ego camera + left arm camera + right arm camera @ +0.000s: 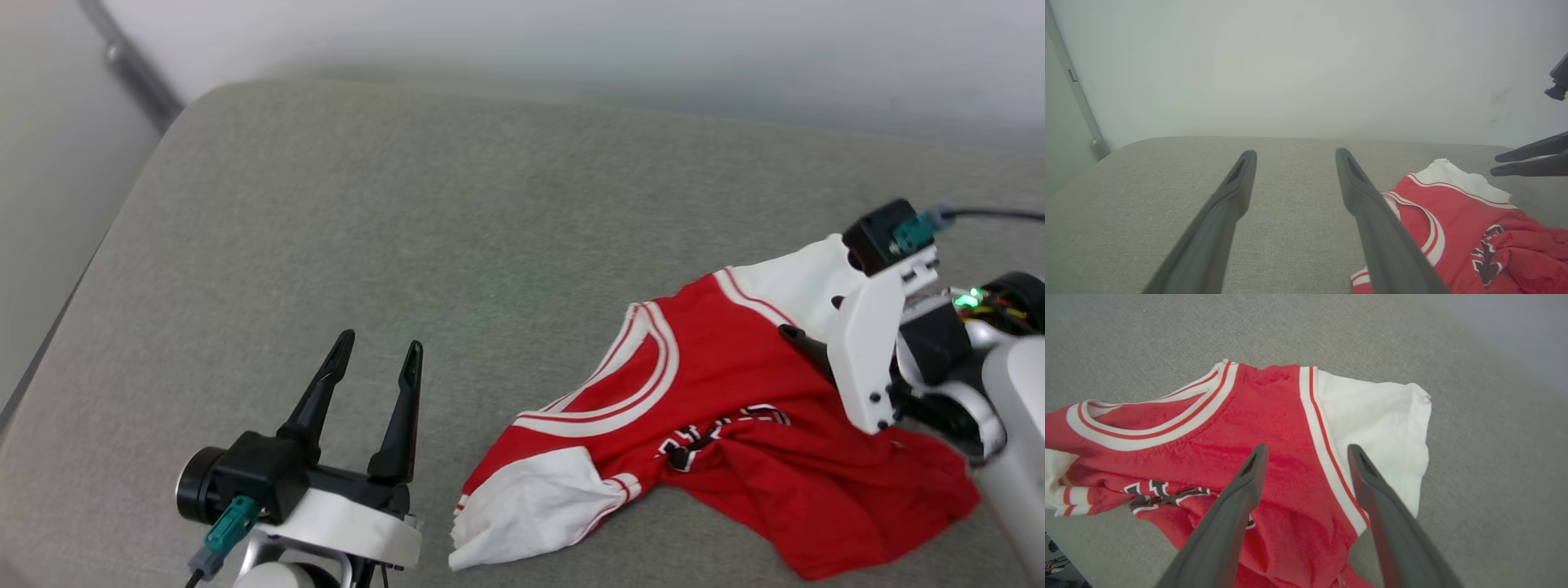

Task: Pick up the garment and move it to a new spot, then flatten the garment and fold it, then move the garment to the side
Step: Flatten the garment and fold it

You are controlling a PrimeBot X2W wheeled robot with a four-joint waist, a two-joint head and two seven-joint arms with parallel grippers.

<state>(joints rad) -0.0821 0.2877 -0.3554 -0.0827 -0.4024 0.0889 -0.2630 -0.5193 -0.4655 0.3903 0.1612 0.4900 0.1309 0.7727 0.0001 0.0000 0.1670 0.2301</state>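
Garment lies crumpled on the right side of the grey fabric surface, red body bunched up, striped collar facing the middle, print half folded under. We see the left gripper with its fingers apart and holding nothing, over bare fabric well left of the garment. The right gripper hangs over the far shoulder seam with its fingers spread wide. We can't quite tell whether the tips touch cloth
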